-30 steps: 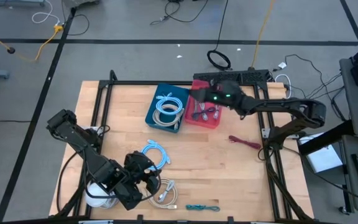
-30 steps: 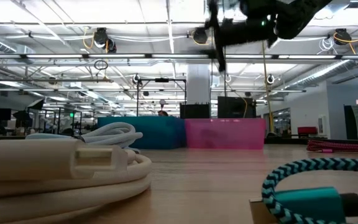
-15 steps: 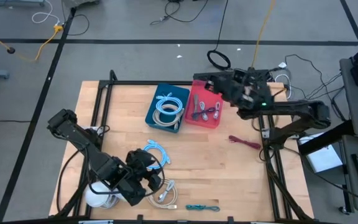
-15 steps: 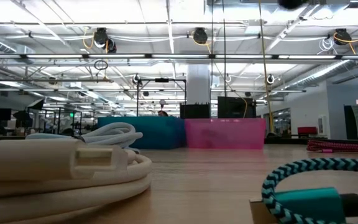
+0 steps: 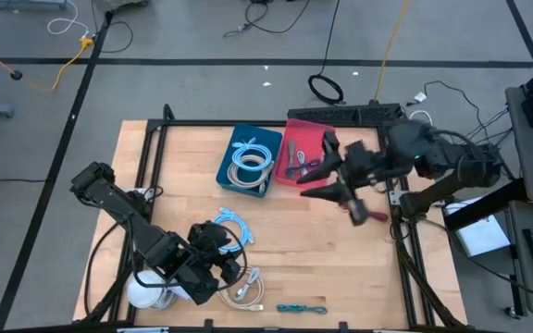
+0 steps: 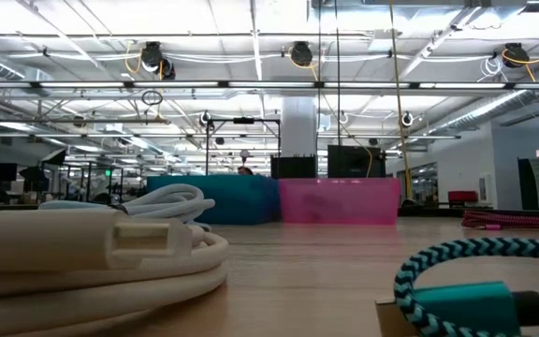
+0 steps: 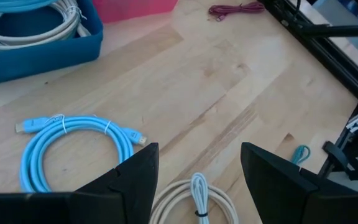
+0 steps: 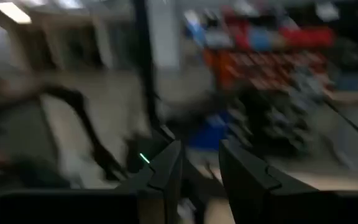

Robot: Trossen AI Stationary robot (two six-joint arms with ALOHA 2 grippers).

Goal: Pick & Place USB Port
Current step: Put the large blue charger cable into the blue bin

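Observation:
Several coiled USB cables lie on the wooden table. A white one (image 5: 244, 287) is near the near edge, a light blue one (image 5: 232, 228) lies left of the middle, and a magenta one (image 5: 366, 214) lies at the right. My left gripper (image 5: 228, 268) hovers open above the white coil (image 7: 196, 198), with the light blue coil (image 7: 67, 146) beside it. My right gripper (image 5: 317, 171) is open and raised above the table, beside the pink bin's (image 5: 302, 163) right side and left of the magenta cable. In its own blurred view the fingers (image 8: 201, 163) stand apart and hold nothing.
A blue bin (image 5: 248, 159) with coiled cables stands left of the pink bin. A teal cable (image 5: 302, 308) lies at the near edge and a white round object (image 5: 146, 292) at the near left. A black frame (image 5: 405, 250) borders the table. Bare wood lies in the middle.
My right arm has drawn back from above the pink bin's far part. It has then swung toward the table's right and near side, and its gripper now stands beside the bin's right side. It has left the low view.

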